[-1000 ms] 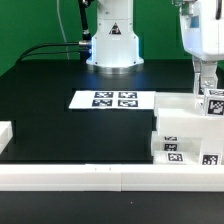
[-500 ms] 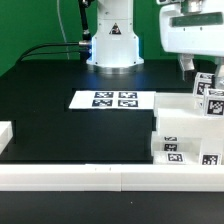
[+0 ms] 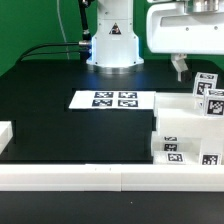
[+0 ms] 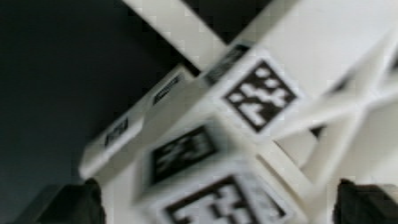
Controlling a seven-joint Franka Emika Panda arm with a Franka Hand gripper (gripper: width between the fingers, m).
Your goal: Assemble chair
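The white chair parts (image 3: 188, 128) lie bunched at the exterior view's right, against the front rail, with square tags on their faces. One tagged piece (image 3: 208, 86) stands up above the pile. My gripper (image 3: 181, 70) hangs right above that piece, empty, with one dark finger showing. In the wrist view the tagged white pieces (image 4: 249, 95) fill the picture close below. My gripper (image 4: 217, 206) is open there, and its dark fingertips (image 4: 71, 205) stand wide apart at both edges of the picture.
The marker board (image 3: 115, 99) lies flat on the black table in the middle. A long plain white rail (image 3: 90, 178) runs along the front edge, with a white block (image 3: 5, 135) at the left. The robot base (image 3: 112, 42) stands at the back.
My gripper has turned and opened wider, still over the parts pile. The upright tagged piece it was covering now shows fully.
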